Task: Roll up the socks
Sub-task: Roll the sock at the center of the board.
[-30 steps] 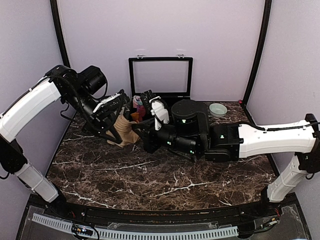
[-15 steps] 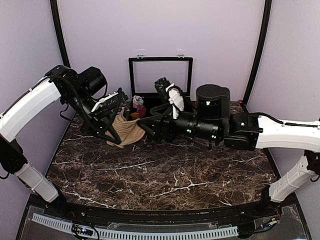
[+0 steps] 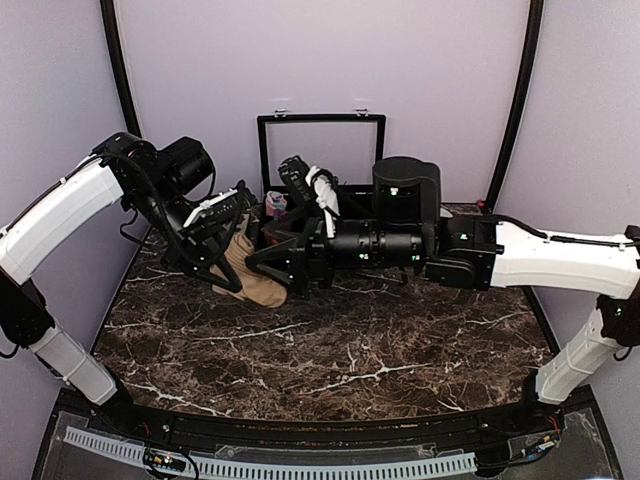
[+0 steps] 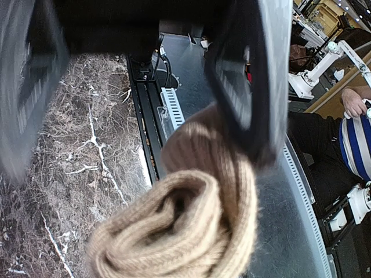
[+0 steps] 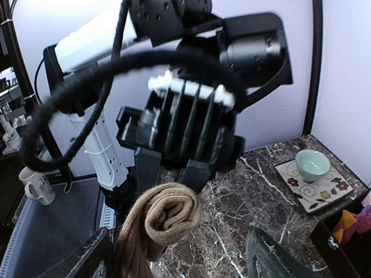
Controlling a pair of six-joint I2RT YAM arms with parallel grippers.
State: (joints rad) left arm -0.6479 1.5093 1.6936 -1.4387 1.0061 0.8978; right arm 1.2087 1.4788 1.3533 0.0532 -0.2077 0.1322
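1. The left gripper (image 5: 173, 180) is pinching the tan-brown socks (image 3: 262, 288) between its narrowly set fingers, at the upper end of the bundle.
2. The tan-brown socks are hanging below those fingers as a partly rolled bundle. In the left wrist view the coiled end is facing the camera. Whether the lower end is touching the marble table (image 3: 330, 350) cannot be told.
3. The bundle is sitting over the left rear part of the table, between the two grippers and in front of the black case (image 3: 320, 150), whose lid is standing open against the back wall.
4. The right gripper (image 3: 275, 268) is standing wide, holding nothing. Its fingers are flanking the bundle without touching it.
5. The right arm is reaching across the table from the right, with its wrist camera looking at the left gripper and the roll beneath it.
6. A pale green bowl (image 5: 312, 164) is resting on a patterned tile (image 5: 324, 188) at the rear right of the table.
7. Orange and purple fabric (image 5: 348, 223) is showing inside the case. Which item it is cannot be told.
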